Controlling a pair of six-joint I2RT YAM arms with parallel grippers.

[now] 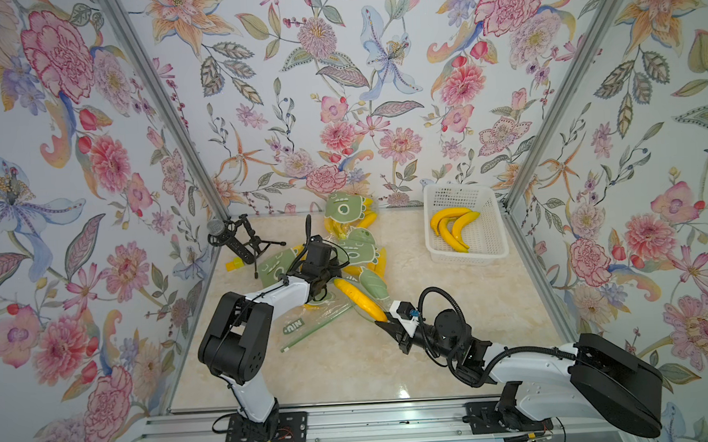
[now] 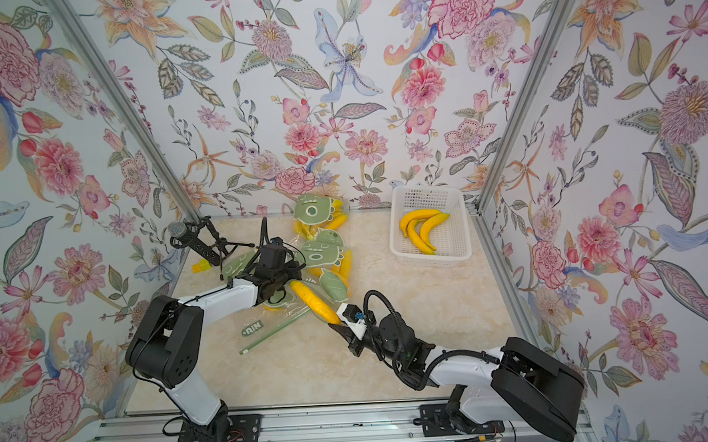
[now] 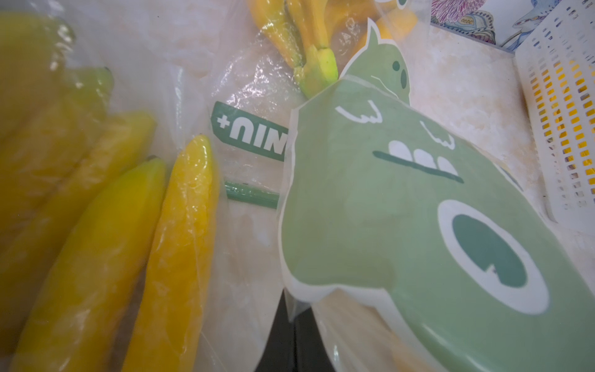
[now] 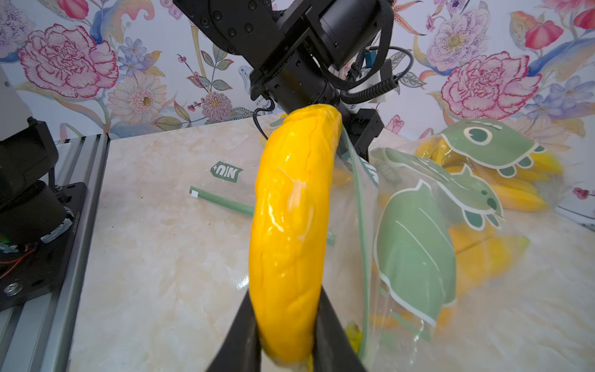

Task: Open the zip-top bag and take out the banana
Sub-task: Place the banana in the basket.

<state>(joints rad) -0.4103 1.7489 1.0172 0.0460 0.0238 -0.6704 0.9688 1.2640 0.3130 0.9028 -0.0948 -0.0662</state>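
My right gripper point(image 1: 380, 321) point(image 2: 333, 325) point(image 4: 286, 338) is shut on one end of a yellow banana point(image 1: 360, 300) point(image 2: 315, 301) point(image 4: 293, 225). The banana slants away from it toward my left gripper point(image 1: 319, 289) point(image 2: 274, 295) point(image 3: 294, 322). It lies over the open mouth of the clear zip-top bag point(image 1: 320, 319) point(image 2: 278, 323) point(image 4: 412, 244), which has green dinosaur print and a green zip strip. The left jaws are shut, pinching the bag's film point(image 3: 402, 209). I cannot tell whether the banana's far end is still inside the mouth.
More printed bags of bananas point(image 1: 350, 214) point(image 1: 364, 250) lie piled behind the left gripper. A white basket point(image 1: 497, 239) holding loose bananas point(image 1: 452, 225) stands at the back right. A microphone on a small tripod point(image 1: 237, 240) sits at the back left.
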